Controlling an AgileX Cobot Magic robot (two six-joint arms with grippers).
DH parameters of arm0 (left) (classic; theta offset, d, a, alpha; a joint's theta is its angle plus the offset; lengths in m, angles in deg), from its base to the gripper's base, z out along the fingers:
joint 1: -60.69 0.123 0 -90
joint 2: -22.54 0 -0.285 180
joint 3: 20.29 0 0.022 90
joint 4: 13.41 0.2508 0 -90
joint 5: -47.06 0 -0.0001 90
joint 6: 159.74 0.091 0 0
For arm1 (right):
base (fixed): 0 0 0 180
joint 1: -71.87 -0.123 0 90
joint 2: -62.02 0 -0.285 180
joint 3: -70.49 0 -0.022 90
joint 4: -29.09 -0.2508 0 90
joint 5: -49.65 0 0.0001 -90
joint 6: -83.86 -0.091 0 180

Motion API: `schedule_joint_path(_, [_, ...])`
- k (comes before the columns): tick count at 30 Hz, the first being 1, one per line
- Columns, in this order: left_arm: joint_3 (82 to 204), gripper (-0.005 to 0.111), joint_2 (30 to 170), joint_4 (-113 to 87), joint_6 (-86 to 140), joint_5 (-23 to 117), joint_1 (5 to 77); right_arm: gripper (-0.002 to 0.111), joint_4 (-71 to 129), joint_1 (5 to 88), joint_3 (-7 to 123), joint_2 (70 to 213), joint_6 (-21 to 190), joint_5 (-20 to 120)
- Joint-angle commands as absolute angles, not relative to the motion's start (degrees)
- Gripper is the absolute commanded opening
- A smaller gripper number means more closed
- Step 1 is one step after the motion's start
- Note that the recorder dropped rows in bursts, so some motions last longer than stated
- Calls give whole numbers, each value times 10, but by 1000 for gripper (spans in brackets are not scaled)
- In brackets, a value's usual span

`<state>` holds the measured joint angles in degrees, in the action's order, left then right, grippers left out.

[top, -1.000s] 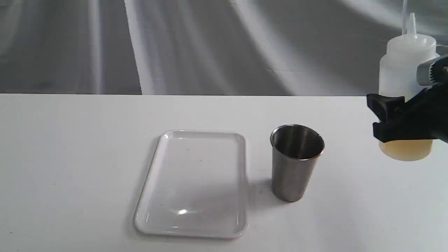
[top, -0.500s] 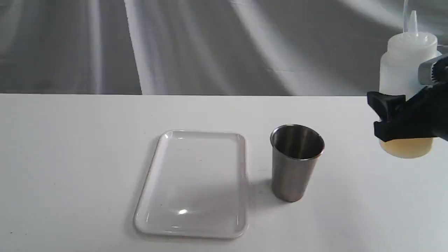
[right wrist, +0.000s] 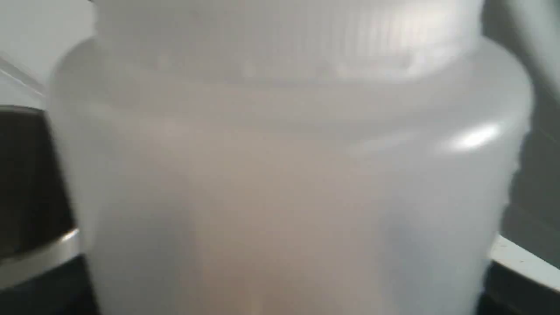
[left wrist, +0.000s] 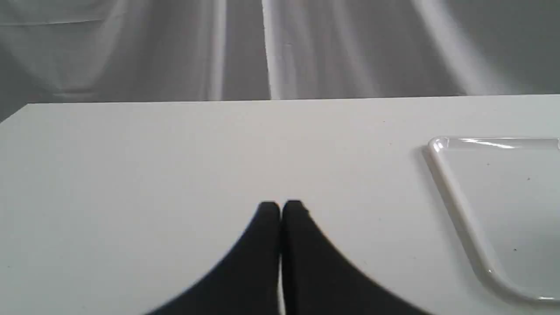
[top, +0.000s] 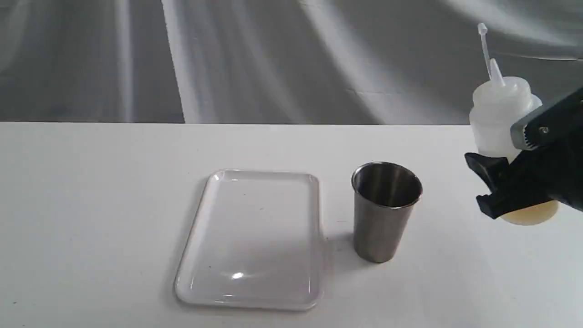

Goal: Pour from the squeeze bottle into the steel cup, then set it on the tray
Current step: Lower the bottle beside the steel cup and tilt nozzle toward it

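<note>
Broadly, little of the task is judged to be done. The white table [top: 91, 205] is seen bearing the tray [top: 255, 228] near its middle, and nothing is found on the tray's glossy surface, so the final placing is left to do. The squeeze bottle [top: 498, 114] is held at the far right of the exterior view, well apart from the tray, with a clear gap of table between it and the steel cup [top: 381, 223]. Its base appears to be raised off the table, though that cannot be settled from this angle, and a shallow layer of amber liquid [top: 530, 216] is seen at its bottom. The cup is stood upright just beside the tray's right edge; its interior is seen dark and no liquid can be made out in it, so pouring is judged not yet begun.

The right gripper [top: 489, 187] is seen reaching in from the right edge, its black fingers closed around the bottle's lower body, and the right wrist view is filled by the frosted wall. The bottle is tipped only slightly, its top leaned toward the cup, far short of a pouring angle. The left gripper [left wrist: 281, 210] is held well above bare table, off to the left of the tray, its fingers pressed together on nothing. The nozzle [top: 495, 73] is pointed upward, and its tethered cap [top: 482, 29] is seen standing off the tip.
</note>
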<state>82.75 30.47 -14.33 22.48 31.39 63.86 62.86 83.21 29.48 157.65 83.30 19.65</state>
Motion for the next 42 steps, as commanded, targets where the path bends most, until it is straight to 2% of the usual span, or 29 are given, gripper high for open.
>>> schedule_joint_path(1, [825, 0, 303, -144, 222, 318, 634, 0, 630, 850, 294, 1576, 868, 177])
schedule_joint_path(4, [825, 0, 303, -144, 222, 318, 634, 0, 630, 868, 298, 1583, 880, 182])
schedule_joint_path(9, [825, 0, 303, -144, 224, 318, 634, 0, 670, 864, 353, 1604, 879, 273])
schedule_joint_path(21, [825, 0, 303, -144, 224, 318, 634, 0, 810, 863, 408, 1625, 881, 320])
schedule_joint_path(28, [825, 0, 303, -144, 222, 318, 634, 0, 842, 850, 409, 1634, 926, 320])
schedule_joint_path(35, [825, 0, 303, -144, 224, 318, 634, 0, 887, 812, 462, 1654, 920, 432])
schedule_joint_path(42, [825, 0, 303, -144, 224, 318, 634, 0, 924, 794, 496, 1655, 928, 450])
